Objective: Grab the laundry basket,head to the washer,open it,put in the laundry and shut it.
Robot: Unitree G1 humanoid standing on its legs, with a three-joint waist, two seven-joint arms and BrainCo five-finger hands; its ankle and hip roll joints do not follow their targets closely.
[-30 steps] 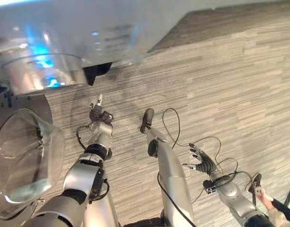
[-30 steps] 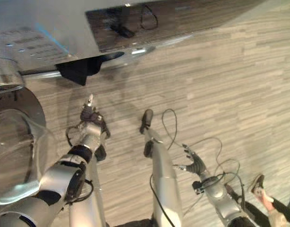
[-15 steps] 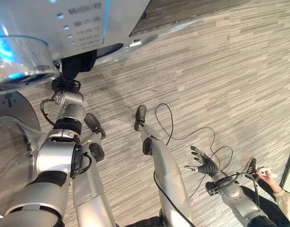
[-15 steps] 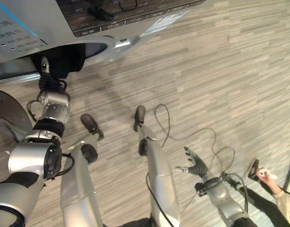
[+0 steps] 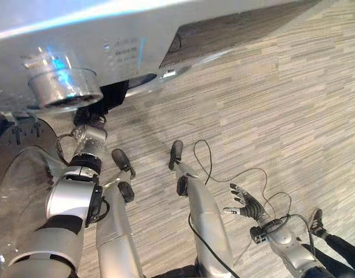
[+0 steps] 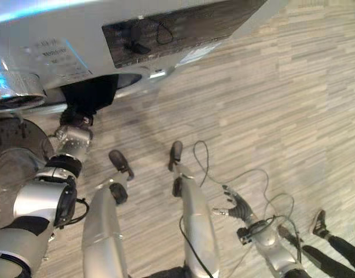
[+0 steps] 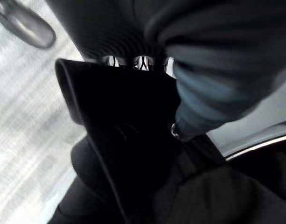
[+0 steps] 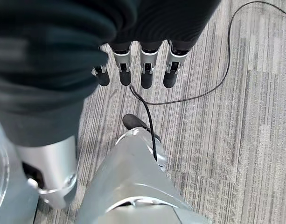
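Note:
The white washer (image 5: pixel 79 35) fills the top left, its silver control knob (image 5: pixel 64 88) lit blue. A dark piece of laundry (image 5: pixel 110 95) hangs at the drum mouth. My left hand (image 5: pixel 85 120) reaches up against the lower edge of this cloth. In the left wrist view the dark cloth (image 7: pixel 124 116) covers the hand. My right hand (image 5: pixel 245 202) hangs low at the right over the floor, open with fingers (image 8: pixel 143 70) straight and spread, holding nothing.
The washer's round glass door (image 5: pixel 26 191) stands swung open at the lower left, beside my left arm. A dark control panel (image 6: pixel 165 35) sits on the washer's front. A person's shoe (image 5: pixel 316 223) and leg show at the lower right on the striped grey floor (image 5: pixel 270 98).
The camera has shifted. My left hand rose from above the floor to the dark cloth at the drum mouth and stays there. My right hand has hardly moved.

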